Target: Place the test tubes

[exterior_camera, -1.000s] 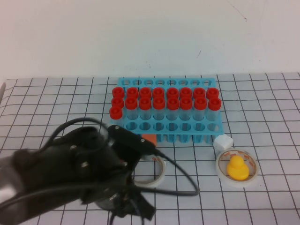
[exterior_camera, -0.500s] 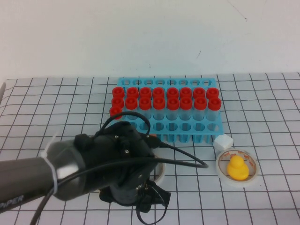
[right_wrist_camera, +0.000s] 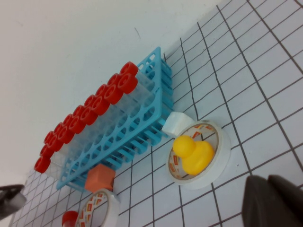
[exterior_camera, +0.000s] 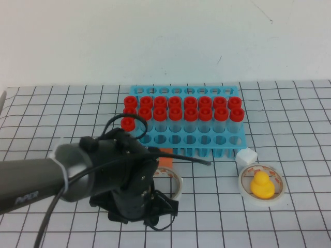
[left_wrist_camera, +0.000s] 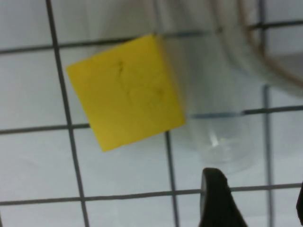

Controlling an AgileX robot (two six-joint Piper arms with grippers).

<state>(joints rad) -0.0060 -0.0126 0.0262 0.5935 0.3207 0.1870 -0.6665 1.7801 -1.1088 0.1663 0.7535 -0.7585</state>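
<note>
Racked tubes (exterior_camera: 183, 114); left gripper (left_wrist_camera: 255, 191) by loose tube (left_wrist_camera: 220, 127), fingers (left_wrist_camera: 215, 198) apart; right gripper (right_wrist_camera: 271, 201) rightward, together.

Bright, even diffuse light; shadows faint; left wrist view soft, test tube (left_wrist_camera: 218, 135) blurred.

- A yellow duck (exterior_camera: 262, 185) sits inside a white tape roll (exterior_camera: 261, 202).
- A white cube (exterior_camera: 246, 156) lies just behind the duck.
- An orange cube (exterior_camera: 166, 157) and a second tape roll (exterior_camera: 178, 185) lie left of the duck.
</note>
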